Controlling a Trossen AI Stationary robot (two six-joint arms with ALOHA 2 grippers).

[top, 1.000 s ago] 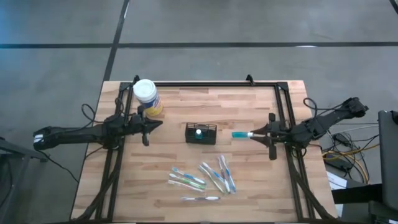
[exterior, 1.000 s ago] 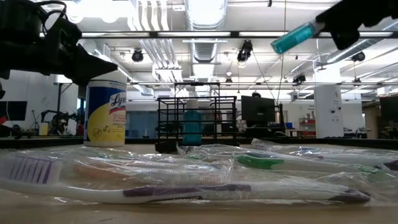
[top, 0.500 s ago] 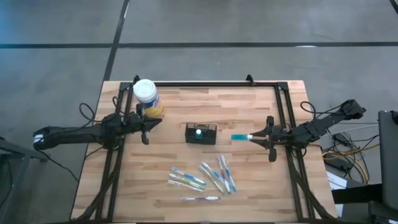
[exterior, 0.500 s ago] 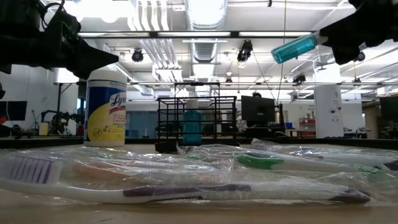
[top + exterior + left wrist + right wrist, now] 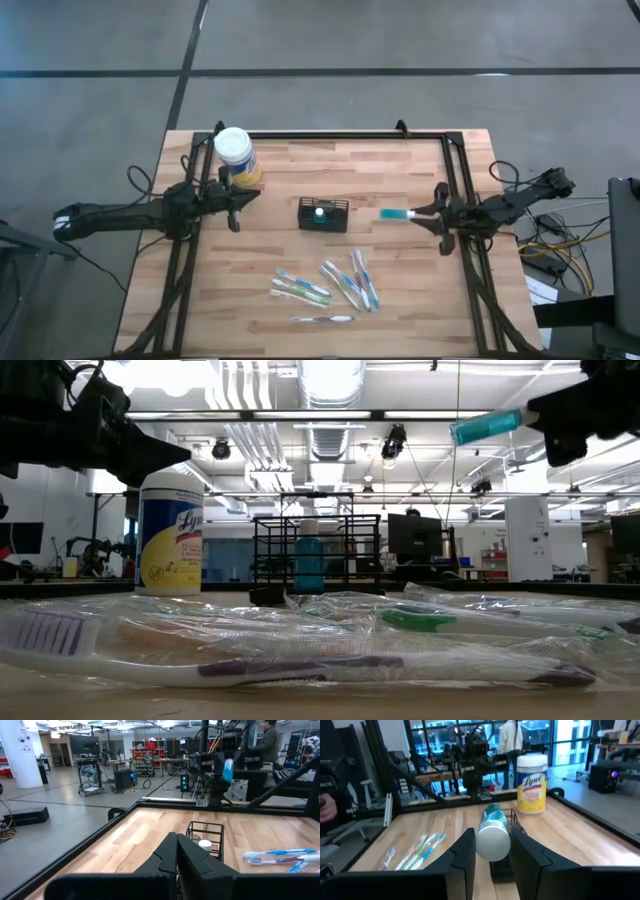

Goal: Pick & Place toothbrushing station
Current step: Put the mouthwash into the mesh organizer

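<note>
The toothbrushing station (image 5: 323, 214), a small black wire caddy, stands on its base at the middle of the wooden table, with a white-capped teal bottle (image 5: 319, 213) upright inside it. To its right, above the table, my right gripper (image 5: 432, 212) is shut on a teal tube (image 5: 397, 213) that points at the caddy. In the low view the tube (image 5: 485, 426) shows high above the caddy (image 5: 315, 550). My left gripper (image 5: 243, 199) is shut with nothing in it, left of the caddy and beside the jar. My right gripper pinches the teal tube between its two fingers (image 5: 463, 852), close to the tube's white capped end (image 5: 493, 841). The fingers come level from the table's right side and lie along the tube. The tube is lifted clear and nearly level, its teal end sticking out toward the caddy.
A white-capped, yellow-labelled round jar (image 5: 236, 155) stands at the far left. Several wrapped toothbrushes (image 5: 330, 285) lie on the near half of the table. A black frame (image 5: 330, 134) runs along the table's far edge and sides.
My right gripper has drawn back toward the table's right edge and sunk a little, still shut on the teal tube. The tube has tipped from slanting down at its free end to nearly level.
</note>
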